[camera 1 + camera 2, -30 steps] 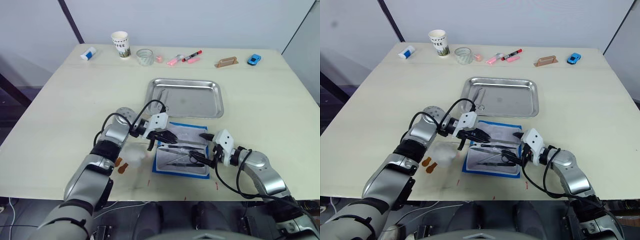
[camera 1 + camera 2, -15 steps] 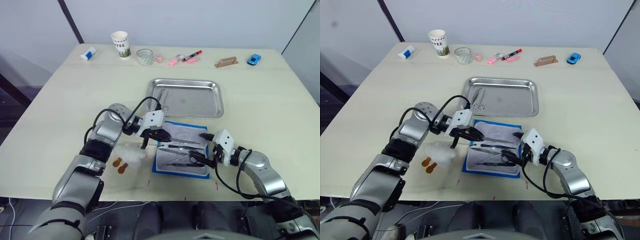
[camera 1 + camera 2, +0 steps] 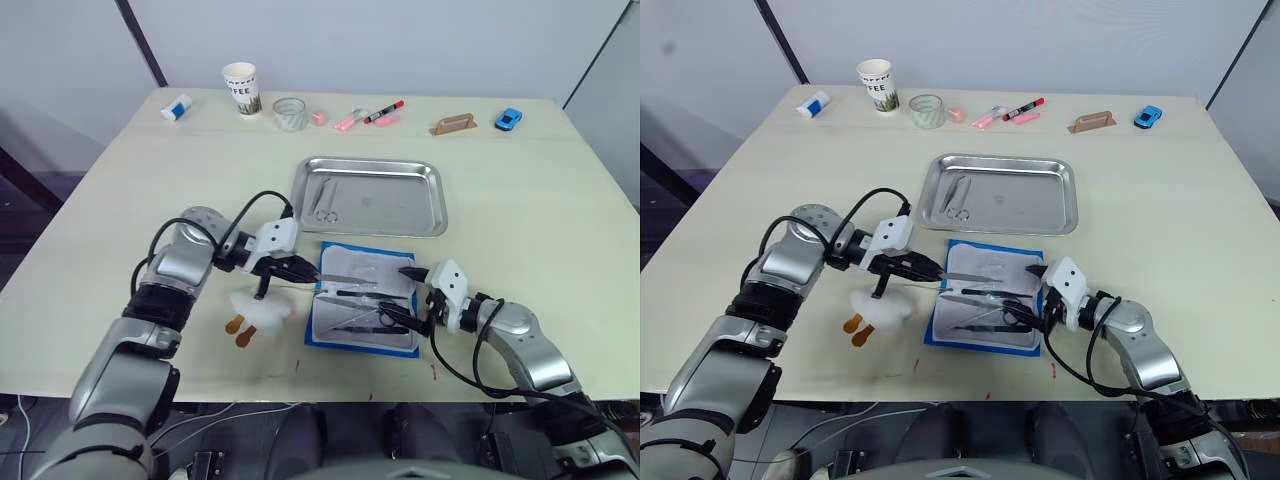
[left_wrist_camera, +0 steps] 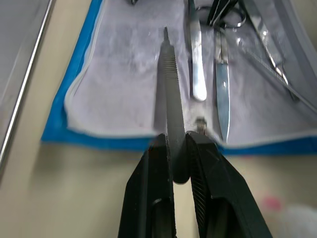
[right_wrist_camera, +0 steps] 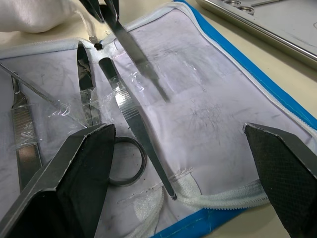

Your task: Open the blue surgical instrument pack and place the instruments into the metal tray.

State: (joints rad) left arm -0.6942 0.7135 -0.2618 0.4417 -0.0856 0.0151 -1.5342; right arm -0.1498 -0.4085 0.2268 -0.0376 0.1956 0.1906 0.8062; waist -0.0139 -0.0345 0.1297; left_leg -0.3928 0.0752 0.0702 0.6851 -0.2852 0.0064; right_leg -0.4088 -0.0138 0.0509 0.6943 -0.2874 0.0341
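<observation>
The blue surgical instrument pack [image 3: 362,262] lies open in front of the metal tray [image 3: 441,205], its pale lining up. Several silver instruments [image 3: 362,322] rest on the lining, among them ring-handled scissors. My left gripper [image 3: 288,270] is shut on a scalpel handle and holds it level just above the pack's left edge; in the left wrist view the handle sticks out from between its fingers [image 4: 148,193]. My right gripper [image 5: 177,129] stands open at the pack's right edge, around nothing. One small pair of scissors [image 3: 325,195] lies in the tray.
A white soft object with orange bits [image 3: 258,308] lies left of the pack, under my left gripper. Along the far edge stand a small bottle [image 3: 176,107], a paper cup [image 3: 240,88], a glass [image 3: 289,112], marker pens [image 3: 370,117], a tan block [image 3: 452,125] and a blue toy car [image 3: 508,119].
My left gripper has drawn back to the left with the scalpel handle, from over the pack's left part to its left edge. The right gripper has stayed put.
</observation>
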